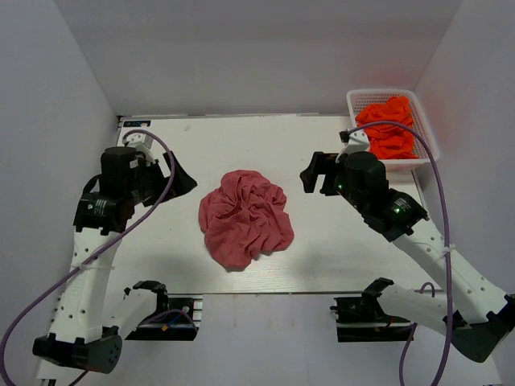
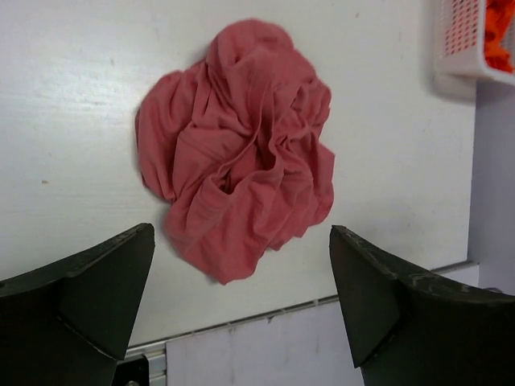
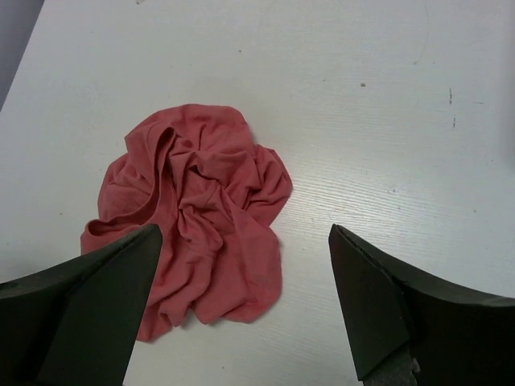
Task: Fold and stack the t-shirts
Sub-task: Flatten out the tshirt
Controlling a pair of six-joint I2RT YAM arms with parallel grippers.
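You are at the opening step: the rose-red t-shirt (image 1: pixel 245 217) lies crumpled mid-table (image 1: pixel 346 257), unfolded, and the orange t-shirts (image 1: pixel 388 125) sit in the basket (image 1: pixel 352 100) at the far right corner. Next, I judge, you must catch two edges and spread it flat. The left gripper (image 1: pixel 175 180) and right gripper (image 1: pixel 315 178) hover either side of the heap, both spread wide and empty.

rose-red t-shirt (image 1: pixel 245 217): 1 is counted, well apart from the basket (image 1: pixel 381 92) | orange t-shirts (image 1: pixel 388 125): a heap is seen inside the basket, its number cannot be told | basket: 1 is counted | grippers: 2 are counted, the right gripper (image 1: pixel 314 175) near the basket, the left gripper (image 1: pixel 183 181) well apart from it
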